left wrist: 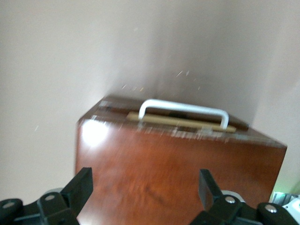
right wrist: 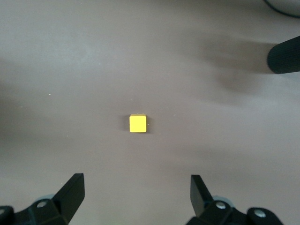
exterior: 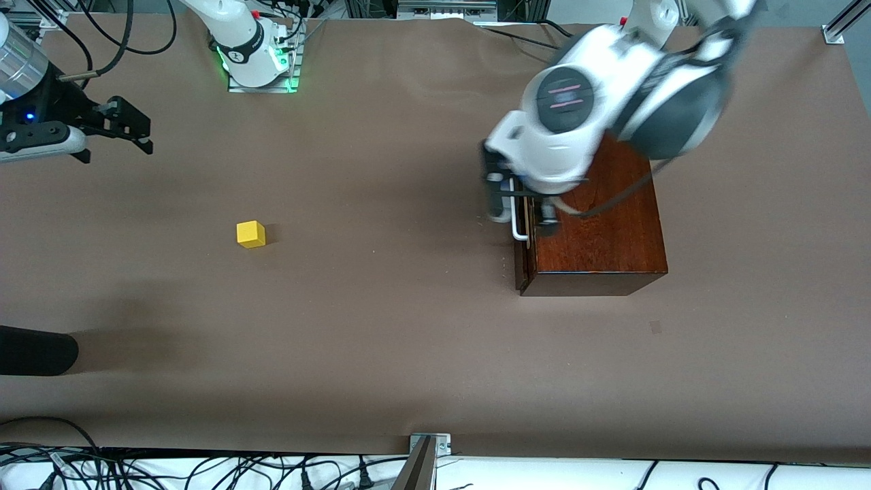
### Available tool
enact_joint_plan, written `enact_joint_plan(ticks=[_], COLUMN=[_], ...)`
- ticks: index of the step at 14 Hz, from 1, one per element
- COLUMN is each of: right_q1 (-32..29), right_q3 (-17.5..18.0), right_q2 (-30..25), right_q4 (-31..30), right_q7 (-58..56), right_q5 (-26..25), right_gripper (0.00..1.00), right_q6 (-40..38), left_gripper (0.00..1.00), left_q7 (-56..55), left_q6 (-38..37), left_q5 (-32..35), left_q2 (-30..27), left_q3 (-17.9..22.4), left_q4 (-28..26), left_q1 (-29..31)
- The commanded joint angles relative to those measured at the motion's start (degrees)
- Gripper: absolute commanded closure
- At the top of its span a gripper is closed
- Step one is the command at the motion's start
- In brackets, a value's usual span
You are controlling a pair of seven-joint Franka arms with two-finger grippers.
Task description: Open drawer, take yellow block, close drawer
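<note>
Brown paper covers the whole desk [exterior: 381,354] in front of you, and black cables run along its edges. On this desk, toward the left arm's end, you see the glossy mahogany box [exterior: 599,231] with its drawer [exterior: 522,262]. The drawer looks almost fully pushed in; only a thin pale strip of the light-wood tray [left wrist: 183,123] shows under the white handle [exterior: 518,228] in the left wrist view. Your left gripper [exterior: 520,204] is high over the drawer's front, well above the handle, and its arm hangs above the box and hides part of the lid. In the left wrist view the two black fingers [left wrist: 79,185] stand wide apart with the top of the box between them, and they do not pinch anything. The handle [left wrist: 185,112] there is apart from the fingers. The yellow block [exterior: 251,234] is not in the drawer: it lies alone on the bare desk, well apart from the box, toward the right arm's end. Your right gripper [exterior: 126,126] waits in the air over the desk at the right arm's end, away from the block. Its fingers [right wrist: 72,192] are also spread wide and hold nothing, and the right wrist view shows the block [right wrist: 138,123] lying flat on the brown surface between them, farther off. One dark rounded object [exterior: 34,350] comes in from the edge of the desk at the right arm's end, nearer to the front camera than the block; what it is you cannot tell.
</note>
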Motion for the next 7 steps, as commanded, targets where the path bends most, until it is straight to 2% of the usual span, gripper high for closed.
enact_joint_plan(ticks=[1,3,4,6,7], right_q1=[-0.5,-0.5,-0.5,-0.3,-0.2], right_q3=[0.4,0.5,0.5,0.9,1.0], right_q2=[1.1,1.2,1.2,0.8,0.8], right_q4=[2.7,2.7,2.7,2.7,2.6], right_q7=[0.6,0.6,0.8,1.0,0.9], right_q5=[-0.9,-0.3,0.2,1.9,1.8], right_gripper=[0.00,0.00,0.00,0.00,0.00], right_q6=[-2.1,-2.0,-2.0,-2.1,-2.3], left_gripper=[0.00,0.00,0.00,0.00,0.00], left_q7=[0.6,0.5,-0.2,-1.9,-3.9], left_q6=[-2.9,-3.8,-3.4,-2.5,-1.5], left_q5=[-1.6,-1.6,-1.6,-7.6,-11.3], left_q2=[-2.6,-2.9,-4.6,-8.5,-11.4], left_q3=[-0.2,0.4,2.7,9.9,14.4], left_q4=[0.8,3.7,3.3,0.8,-2.8], left_q1=[5.3,9.5,9.9,9.4,8.8])
